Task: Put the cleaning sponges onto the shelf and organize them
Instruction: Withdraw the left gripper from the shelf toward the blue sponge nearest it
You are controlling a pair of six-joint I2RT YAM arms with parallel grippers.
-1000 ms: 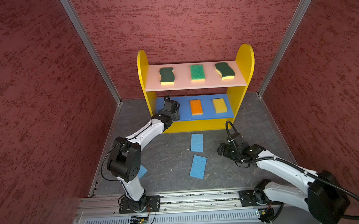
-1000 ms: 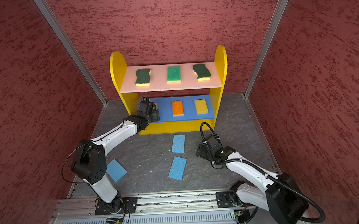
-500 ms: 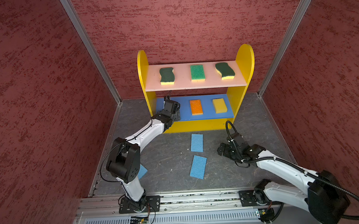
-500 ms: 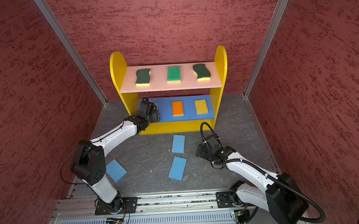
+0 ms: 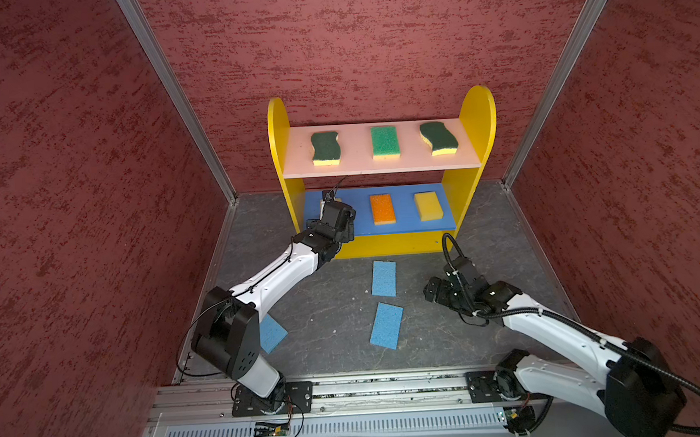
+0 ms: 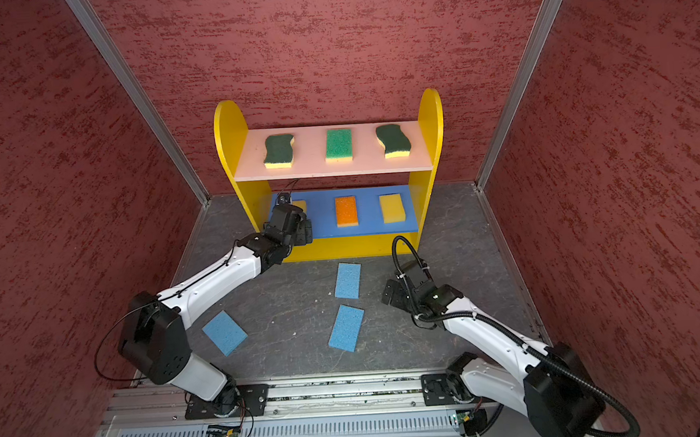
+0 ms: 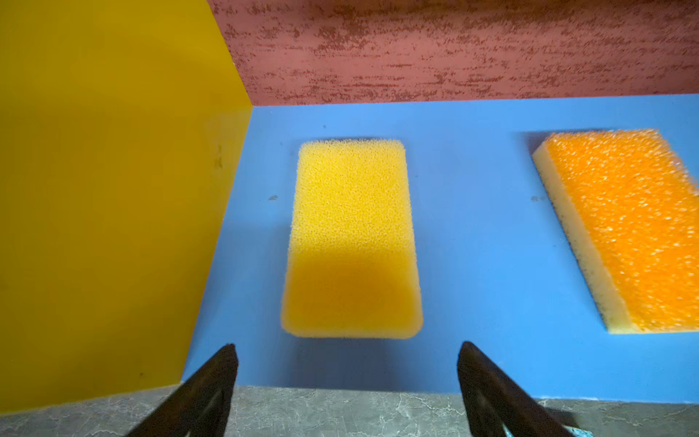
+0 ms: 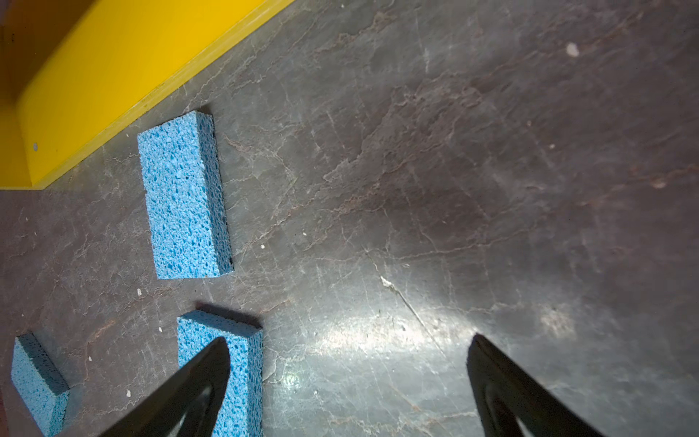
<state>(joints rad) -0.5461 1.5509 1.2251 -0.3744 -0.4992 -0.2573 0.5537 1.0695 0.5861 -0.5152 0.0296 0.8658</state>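
The shelf [image 5: 279,149] stands at the back. Its pink top board carries two wavy dark-green sponges [image 5: 325,147] [image 5: 439,138] and a bright green one [image 5: 384,141]. On the blue middle board [image 7: 472,227] lie a yellow sponge [image 7: 351,238], an orange one [image 5: 382,208] and another yellow one [image 5: 428,205]. My left gripper [image 7: 348,352] is open and empty at that board's front edge, just short of the left yellow sponge. Three blue sponges [image 5: 384,278] [image 5: 387,325] [image 5: 272,332] lie on the floor. My right gripper [image 8: 348,342] hovers open beside the middle blue one [image 8: 246,378].
Red textured walls [image 5: 89,202] close in both sides and the back. The shelf's yellow bottom board [image 8: 113,75] sits just behind the nearest blue sponge. The arm bases ride on a metal rail [image 5: 392,385] at the front. Small crumbs dot the grey floor [image 5: 333,312].
My left gripper has drawn back slightly toward the front edge of the blue board, leaving the yellow sponge lying there. The right arm has not moved.
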